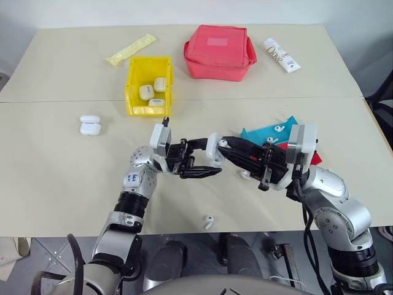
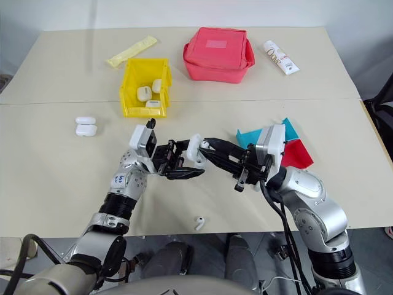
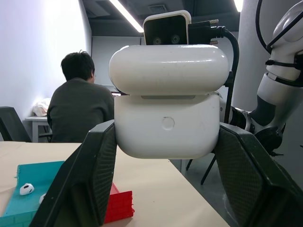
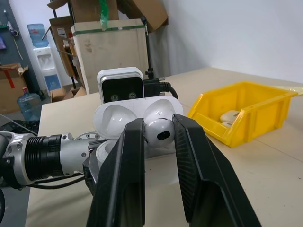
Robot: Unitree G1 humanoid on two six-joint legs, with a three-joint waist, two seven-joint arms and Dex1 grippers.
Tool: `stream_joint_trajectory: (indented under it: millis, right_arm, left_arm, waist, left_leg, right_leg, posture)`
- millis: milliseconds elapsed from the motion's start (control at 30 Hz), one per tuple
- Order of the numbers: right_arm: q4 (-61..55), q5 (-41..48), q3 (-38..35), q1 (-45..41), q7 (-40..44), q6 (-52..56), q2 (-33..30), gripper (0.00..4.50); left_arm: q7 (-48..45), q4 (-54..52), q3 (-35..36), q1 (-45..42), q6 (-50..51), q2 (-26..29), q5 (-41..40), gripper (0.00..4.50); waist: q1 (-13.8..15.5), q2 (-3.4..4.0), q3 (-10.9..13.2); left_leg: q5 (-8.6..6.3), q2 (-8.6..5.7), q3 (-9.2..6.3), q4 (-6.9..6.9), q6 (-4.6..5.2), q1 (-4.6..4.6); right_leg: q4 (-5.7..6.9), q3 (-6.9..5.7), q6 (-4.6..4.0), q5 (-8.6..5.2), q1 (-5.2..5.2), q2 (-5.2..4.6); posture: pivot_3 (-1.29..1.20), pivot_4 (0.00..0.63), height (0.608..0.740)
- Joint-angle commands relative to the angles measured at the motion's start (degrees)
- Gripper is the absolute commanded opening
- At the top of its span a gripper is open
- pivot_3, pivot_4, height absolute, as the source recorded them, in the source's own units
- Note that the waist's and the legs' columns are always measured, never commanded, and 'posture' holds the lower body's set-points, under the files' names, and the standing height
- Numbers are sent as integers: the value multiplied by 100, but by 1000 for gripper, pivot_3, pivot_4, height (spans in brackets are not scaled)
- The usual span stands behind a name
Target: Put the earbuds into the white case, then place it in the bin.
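Holding both arms level, your left gripper [image 1: 202,161] clamped the open case [image 1: 214,147]; your right gripper [image 4: 158,142] pinched an earbud [image 4: 158,133] at it.

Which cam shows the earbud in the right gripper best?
Right wrist view: the earbud sits large between the right gripper fingers, before the open white case. Head views show it as a small speck. Left wrist view shows the case back.
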Motion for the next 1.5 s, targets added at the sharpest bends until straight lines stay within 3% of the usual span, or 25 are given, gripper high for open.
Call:
stream_joint_trajectory:
  millis: [33,167,200,333,533,733,967,1167,1333,1500]
  right_arm:
    - [22,-77,326,35,169,391,-152,516]
    - [-15,-99,371,-154,132,587,-223,516]
    - [-27,-91,360,-179,114,621,-234,1234]
    - [-116,-68,240,-304,5,672,-228,2335]
    - [-310,-1,-116,-478,-133,822,-331,4401]
    - [-585,158,-823,-131,-237,1030,-747,4461]
    - [-1100,200,-2966,2052,-101,1112,-1321,4461]
    - [-1129,127,-4791,3882,297,959,-1104,4461]
    - [-1171,166,-5438,4708,480,860,-859,4461]
    - [-1132,234,-5569,4712,452,893,-949,4461]
  left_arm:
    - [-493,-163,326,-254,-153,-43,-333,2756]
    - [-524,-114,299,-278,-194,-35,-294,2756]
    - [-525,-103,295,-283,-202,-32,-286,2756]
    - [-555,-38,298,-291,-215,9,-224,2756]
    - [-590,121,336,-343,-272,4,-156,2756]
    - [-515,312,399,-414,-377,54,-78,2756]
    - [-328,450,524,-468,-390,297,0,2756]
    - [-258,488,571,-433,-361,428,61,2756]
    - [-205,529,632,-424,-408,481,76,2756]
    - [-179,560,669,-428,-458,503,97,2756]
  waist:
    - [3,0,0]
    - [9,0,0]
    - [11,0,0]
    - [6,0,0]
    - [36,-1,0]
    - [46,-1,0]
    - [76,-5,1]
    - [109,-6,1]
    - [108,-7,2]
    - [94,-7,2]
  left_leg:
    - [0,0,0,0,0,0]
    - [0,-1,0,1,0,0]
    - [0,-1,0,1,0,0]
    - [0,1,0,0,0,0]
    - [0,-4,-1,5,0,-3]
    - [0,-1,-1,2,0,-3]
    - [-1,-4,2,5,3,-4]
    - [-2,-2,5,3,5,1]
    - [-3,1,8,-6,6,7]
    - [-3,2,10,-10,6,10]
  right_leg:
    - [0,0,0,0,0,0]
    - [0,0,0,0,0,-1]
    - [0,0,0,0,0,-1]
    - [0,0,0,0,-1,1]
    - [0,-1,0,0,1,-3]
    - [-1,-2,0,0,0,-1]
    - [-2,0,2,1,4,-4]
    - [-2,4,2,1,9,-2]
    - [-4,9,2,1,10,0]
    - [-5,11,2,1,10,0]
  posture:
    - [0,150,740]
    - [0,150,740]
    - [0,150,740]
    - [0,150,740]
    - [0,150,740]
    - [0,150,740]
    - [0,150,740]
    - [0,150,740]
    - [0,150,740]
    - [0,150,740]
